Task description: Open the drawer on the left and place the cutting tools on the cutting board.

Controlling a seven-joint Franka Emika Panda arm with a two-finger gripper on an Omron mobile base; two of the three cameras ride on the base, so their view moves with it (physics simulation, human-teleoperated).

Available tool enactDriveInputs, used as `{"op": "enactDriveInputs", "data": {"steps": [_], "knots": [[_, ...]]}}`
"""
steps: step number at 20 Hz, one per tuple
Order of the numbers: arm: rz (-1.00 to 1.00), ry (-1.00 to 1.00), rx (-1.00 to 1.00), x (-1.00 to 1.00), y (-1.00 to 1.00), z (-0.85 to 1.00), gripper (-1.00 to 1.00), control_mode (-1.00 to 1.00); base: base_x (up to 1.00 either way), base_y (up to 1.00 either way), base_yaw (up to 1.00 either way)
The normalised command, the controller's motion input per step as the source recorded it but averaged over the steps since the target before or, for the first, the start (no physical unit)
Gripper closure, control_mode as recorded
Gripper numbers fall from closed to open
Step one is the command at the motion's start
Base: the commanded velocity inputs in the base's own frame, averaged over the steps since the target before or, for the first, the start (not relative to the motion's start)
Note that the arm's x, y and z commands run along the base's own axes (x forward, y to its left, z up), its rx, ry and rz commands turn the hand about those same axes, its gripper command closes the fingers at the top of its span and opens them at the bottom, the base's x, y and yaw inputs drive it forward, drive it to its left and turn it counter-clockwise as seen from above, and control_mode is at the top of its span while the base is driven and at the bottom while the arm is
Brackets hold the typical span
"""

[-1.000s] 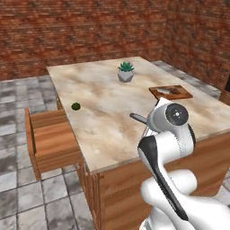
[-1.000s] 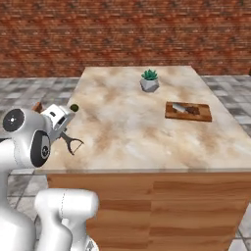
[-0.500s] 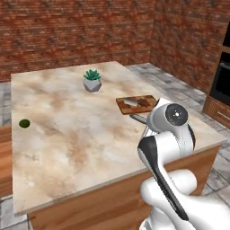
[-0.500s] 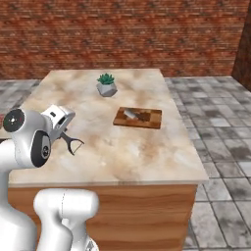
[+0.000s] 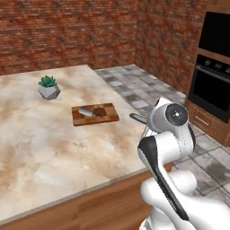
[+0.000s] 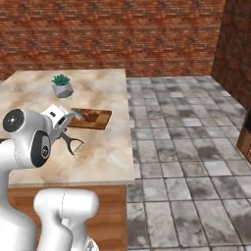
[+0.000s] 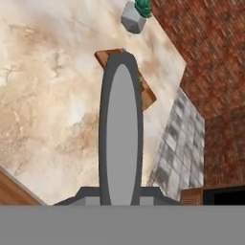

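My gripper point(image 7: 121, 194) is shut on one slim grey cutting tool point(image 7: 121, 139), whose long handle runs up the middle of the hand view. From the right base view the gripper point(image 6: 63, 126) hangs above the counter's near part, and the tool's forked dark end point(image 6: 74, 145) hangs below it. The tool's tip point(image 5: 137, 118) pokes out left of the arm. The checkered cutting board point(image 5: 95, 114) lies on the counter ahead, with a second grey tool point(image 5: 85, 111) on its left part. The board point(image 6: 90, 118) sits just beyond the gripper. The drawer is out of view.
A small potted plant point(image 5: 48, 87) stands on the marble counter point(image 5: 40, 143) behind the board. The counter's right edge point(image 6: 131, 147) drops to a tiled floor. A dark oven point(image 5: 211, 90) is set in the cabinets at the far right.
The whole scene has slid left in both base views as the base drove right; the open drawer and the green fruit have left the view. The gripper keeps its hold on the tool.
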Motion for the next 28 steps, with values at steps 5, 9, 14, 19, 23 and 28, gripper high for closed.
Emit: {"op": "enactDriveInputs", "data": {"steps": [5, 9, 14, 19, 23, 28], "knots": [[0.0, 0.0, 0.0, 0.0, 0.0, 0.0, 1.0, 1.0, 0.35, -1.0, -0.02], [0.0, 0.0, 0.0, 0.0, 0.0, 0.0, 1.0, 1.0, 0.4, -1.0, 0.0], [0.0, 0.0, 0.0, 0.0, 0.0, 0.0, 1.0, 1.0, 0.6, -1.0, 0.09], [0.0, 0.0, 0.0, 0.0, 0.0, 0.0, 1.0, 1.0, 0.58, -0.7, 0.48], [0.0, 0.0, 0.0, 0.0, 0.0, 0.0, 1.0, 1.0, 0.43, -0.62, 0.56], [0.0, 0.0, 0.0, 0.0, 0.0, 0.0, 1.0, 1.0, 0.4, -0.61, 0.58]]}}
